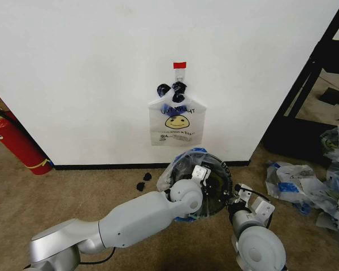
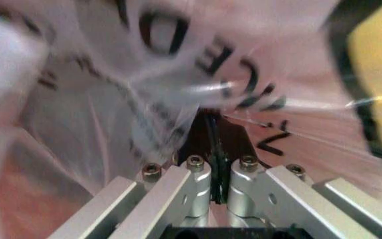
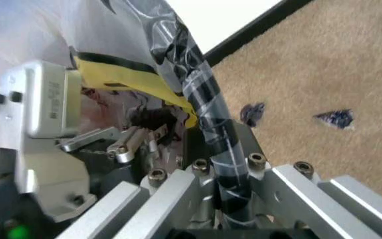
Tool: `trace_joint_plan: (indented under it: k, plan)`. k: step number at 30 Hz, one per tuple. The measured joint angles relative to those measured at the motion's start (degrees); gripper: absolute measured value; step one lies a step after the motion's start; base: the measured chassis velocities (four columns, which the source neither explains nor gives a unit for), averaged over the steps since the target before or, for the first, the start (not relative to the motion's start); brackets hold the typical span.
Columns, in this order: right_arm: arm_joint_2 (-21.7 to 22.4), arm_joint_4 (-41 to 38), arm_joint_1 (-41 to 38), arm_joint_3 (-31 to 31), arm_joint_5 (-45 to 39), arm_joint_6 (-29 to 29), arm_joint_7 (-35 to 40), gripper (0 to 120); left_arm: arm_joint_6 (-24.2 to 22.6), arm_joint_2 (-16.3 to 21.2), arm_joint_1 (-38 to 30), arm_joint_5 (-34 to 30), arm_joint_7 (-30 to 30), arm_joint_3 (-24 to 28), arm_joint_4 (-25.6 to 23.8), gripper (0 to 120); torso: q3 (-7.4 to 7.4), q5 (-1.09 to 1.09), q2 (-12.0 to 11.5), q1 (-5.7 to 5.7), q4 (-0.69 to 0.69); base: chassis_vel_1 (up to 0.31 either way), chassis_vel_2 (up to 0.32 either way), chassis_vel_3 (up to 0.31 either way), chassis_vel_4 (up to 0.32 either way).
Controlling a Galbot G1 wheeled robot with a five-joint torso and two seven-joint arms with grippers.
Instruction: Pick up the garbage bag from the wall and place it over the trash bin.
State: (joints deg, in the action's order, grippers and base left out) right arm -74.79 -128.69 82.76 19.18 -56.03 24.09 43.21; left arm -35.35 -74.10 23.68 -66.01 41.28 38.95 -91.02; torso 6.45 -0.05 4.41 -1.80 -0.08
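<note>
On the carpet by the wall's foot stands the trash bin (image 1: 217,189), with the garbage bag (image 1: 178,169) draped across its mouth. The left gripper (image 1: 202,176) reaches inside the bin, fingers closed on bag plastic; the right gripper (image 3: 226,186), at the bin's right rim, pinches rim and plastic together.

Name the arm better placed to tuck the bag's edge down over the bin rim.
Probably right: the right pincer clamps the film-covered rim of the trash bin. The left pincer sits inside the mouth of the garbage bag.
</note>
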Motion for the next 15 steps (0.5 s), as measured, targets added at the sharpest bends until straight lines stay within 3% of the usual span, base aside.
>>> trace_joint_plan:
  k: [15]
  plan:
    - [-0.2,-2.5,0.7,-0.7,-3.8,2.0,-0.9,0,0.6,-0.1,1.1,3.3,-1.5,0.0,3.4,0,0.00,0.00,0.0,0.00,0.00,0.000,0.000,0.000,0.000]
